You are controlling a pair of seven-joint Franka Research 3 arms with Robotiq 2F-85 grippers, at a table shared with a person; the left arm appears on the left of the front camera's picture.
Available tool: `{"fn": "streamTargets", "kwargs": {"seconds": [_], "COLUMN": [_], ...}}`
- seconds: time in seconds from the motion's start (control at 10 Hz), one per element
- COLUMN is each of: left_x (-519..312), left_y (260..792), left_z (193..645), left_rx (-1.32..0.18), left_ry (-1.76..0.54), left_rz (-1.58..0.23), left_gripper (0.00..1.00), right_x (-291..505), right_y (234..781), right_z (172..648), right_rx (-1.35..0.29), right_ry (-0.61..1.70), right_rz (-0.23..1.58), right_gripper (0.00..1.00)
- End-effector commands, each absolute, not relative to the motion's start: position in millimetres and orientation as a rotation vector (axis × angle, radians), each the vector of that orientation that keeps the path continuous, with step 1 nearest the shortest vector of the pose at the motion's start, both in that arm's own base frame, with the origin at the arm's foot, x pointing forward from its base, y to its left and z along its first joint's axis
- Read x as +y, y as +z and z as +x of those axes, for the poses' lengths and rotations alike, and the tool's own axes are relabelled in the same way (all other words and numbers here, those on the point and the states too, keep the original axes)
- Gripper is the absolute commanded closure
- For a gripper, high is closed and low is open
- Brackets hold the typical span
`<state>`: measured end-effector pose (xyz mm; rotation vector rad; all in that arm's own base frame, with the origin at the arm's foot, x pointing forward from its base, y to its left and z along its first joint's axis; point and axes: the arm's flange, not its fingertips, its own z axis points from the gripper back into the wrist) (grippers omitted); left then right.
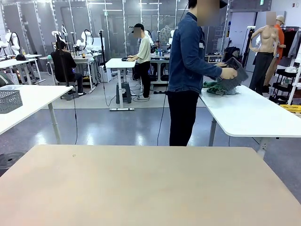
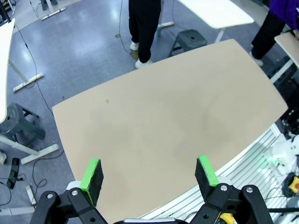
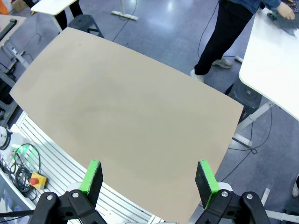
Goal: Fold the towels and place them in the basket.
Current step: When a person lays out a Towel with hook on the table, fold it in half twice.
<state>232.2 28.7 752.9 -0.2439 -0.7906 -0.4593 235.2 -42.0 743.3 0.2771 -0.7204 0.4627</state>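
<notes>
My left jaws stand wide open with nothing between them, their green pads [image 2: 92, 173] hanging above the near part of the tan bench [image 1: 141, 188]. Past its far edge a person [image 1: 186, 70] in a denim shirt and black trousers stands turned toward a white bench [image 1: 254, 115] on my right. The person holds the dark mesh basket [image 1: 233, 74] tilted up on edge, just above that white bench. The towels [image 1: 212, 88] lie heaped on it right beside the basket, green and grey-blue bunched together; whether they touch it I cannot tell. My right jaws are spread wide too, gripping nothing, over the tan bench's near edge
</notes>
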Motion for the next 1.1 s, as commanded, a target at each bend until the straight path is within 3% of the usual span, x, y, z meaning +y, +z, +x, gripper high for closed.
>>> {"fn": "streamTargets", "kwargs": {"seconds": [0.0,1.0], "left_x": [27.9,27.9], "left_y": [753.2,753.2], "left_z": [233.3,233.3], "left_rx": [-0.789,-0.789], "left_ry": [-0.464,-0.464], "left_rz": [-0.247,-0.247], "left_gripper": [0.0,0.0], "right_x": [-42.4,-42.4], "right_y": [743.5,743.5], "right_z": [234.0,234.0], "right_rx": [-0.723,-0.723], "right_ry": [0.465,0.465], "right_rz": [0.28,0.28], "right_gripper": [0.0,0.0]}}
